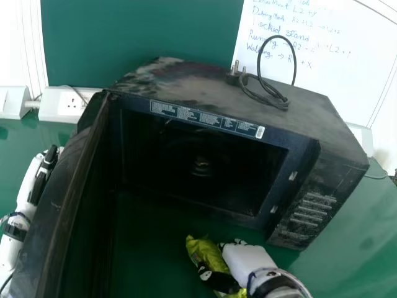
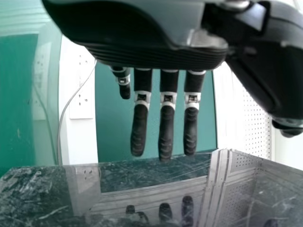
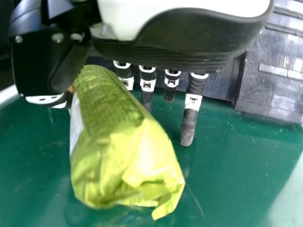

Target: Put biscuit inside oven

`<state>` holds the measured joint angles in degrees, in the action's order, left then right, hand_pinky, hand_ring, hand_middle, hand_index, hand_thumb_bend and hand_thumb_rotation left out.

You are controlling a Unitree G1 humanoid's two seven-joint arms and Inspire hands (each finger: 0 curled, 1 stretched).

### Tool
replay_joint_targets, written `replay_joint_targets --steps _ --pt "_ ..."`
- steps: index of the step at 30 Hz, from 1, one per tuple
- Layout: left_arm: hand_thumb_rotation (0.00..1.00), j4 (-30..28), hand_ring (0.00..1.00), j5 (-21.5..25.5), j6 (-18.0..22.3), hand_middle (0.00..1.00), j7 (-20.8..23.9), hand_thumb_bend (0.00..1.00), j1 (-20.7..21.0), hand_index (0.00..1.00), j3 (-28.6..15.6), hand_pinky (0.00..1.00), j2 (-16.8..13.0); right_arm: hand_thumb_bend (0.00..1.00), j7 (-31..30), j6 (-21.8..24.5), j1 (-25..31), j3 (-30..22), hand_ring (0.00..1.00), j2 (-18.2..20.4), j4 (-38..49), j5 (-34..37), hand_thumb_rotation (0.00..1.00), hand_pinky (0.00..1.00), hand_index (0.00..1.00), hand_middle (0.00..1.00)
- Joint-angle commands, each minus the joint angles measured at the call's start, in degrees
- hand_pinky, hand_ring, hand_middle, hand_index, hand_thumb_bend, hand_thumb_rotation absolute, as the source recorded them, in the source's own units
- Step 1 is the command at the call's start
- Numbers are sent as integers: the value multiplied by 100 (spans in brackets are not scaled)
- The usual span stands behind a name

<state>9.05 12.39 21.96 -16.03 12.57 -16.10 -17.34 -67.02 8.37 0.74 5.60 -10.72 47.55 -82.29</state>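
The biscuit packet (image 1: 200, 249), in a yellow-green wrapper, is outside the microwave oven (image 1: 316, 115), low in front of its opening and right of centre. The right hand (image 1: 245, 257) pinches it between the thumb and the fingers, the thumb on the left and the fingers on the right, one finger hanging straight just beside it. Whether the packet touches the green table (image 1: 363, 248) cannot be told. The oven's door (image 1: 62, 192) stands wide open at the left, swung toward the near side. Beyond it, on its outer side, is the left hand (image 1: 42, 177), its fingers straight and slightly spread, pointing toward the far side and holding nothing. On top of the oven, toward the right, lies a looped power cable (image 1: 293, 56) with its plug (image 1: 234, 79). At the far side are a socket panel (image 1: 53, 104) on the left and a handwritten whiteboard (image 1: 347, 74) on the right.
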Motion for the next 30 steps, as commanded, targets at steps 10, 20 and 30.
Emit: replay_joint_targets --steps 10,20,30 --pt "6 -35 37 0 30 42 25 51 -35 48 34 29 25 53 270 89 -220 -461 32 178 691 391 0 36 50 44" --pt "7 59 37 -35 98 42 33 51 -13 48 33 29 14 53 326 -40 -766 -621 27 -39 545 501 0 19 49 43" --pt "7 75 37 -82 208 42 25 51 -9 48 51 29 7 53 765 151 -1238 -508 18 190 166 505 0 13 48 47"
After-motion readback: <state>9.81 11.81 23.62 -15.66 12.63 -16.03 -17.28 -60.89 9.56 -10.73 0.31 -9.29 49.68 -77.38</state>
